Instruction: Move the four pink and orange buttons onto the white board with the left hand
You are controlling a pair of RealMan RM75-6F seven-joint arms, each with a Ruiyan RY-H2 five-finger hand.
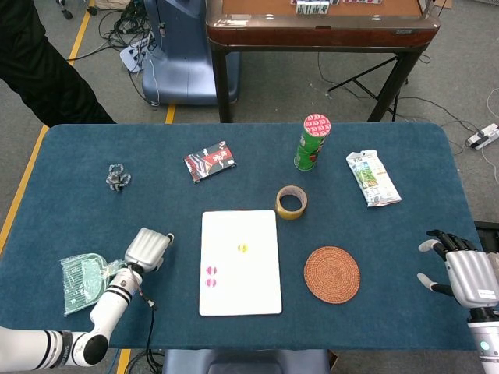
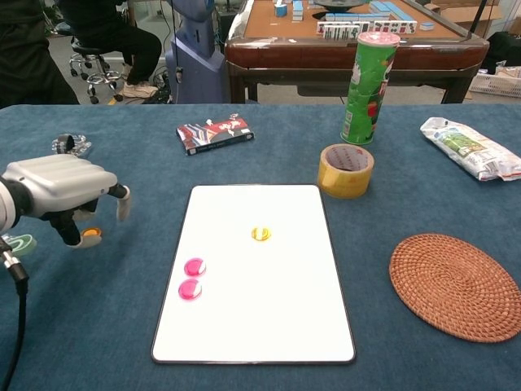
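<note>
Lying flat near the middle of the blue table (image 1: 405, 156), the white board (image 2: 269, 326) already carries three buttons: two pink buttons (image 2: 192, 278) touching each other near its left edge, and an orange-yellow button (image 2: 260, 234) closer to its middle. Left of the board, well apart from it, the fourth orange button (image 2: 91, 232) sits on the cloth, partly hidden under the left hand (image 2: 61, 186). That hand hangs palm down right over the button with its fingers (image 2: 122, 202) bent downward and apart; the thumb tip is at the button, but whether it is touching or pinching cannot be told from either view. Further left of the board lies a green plastic packet (image 1: 84, 278), close beside the left forearm. Beyond the board's far edge lie a dark snack packet (image 2: 215, 133) and a roll of yellow tape (image 2: 346, 169), with a green crisp can (image 2: 364, 85) standing upright behind the tape. To the board's right rests a round woven coaster (image 2: 457, 283), and farther off a white and green bag (image 2: 470, 147). A small metal clip (image 1: 118, 178) lies far off to the board's upper left. The right hand (image 1: 465, 273) hovers at the table's right edge, far from the board, fingers spread, holding nothing.
</note>
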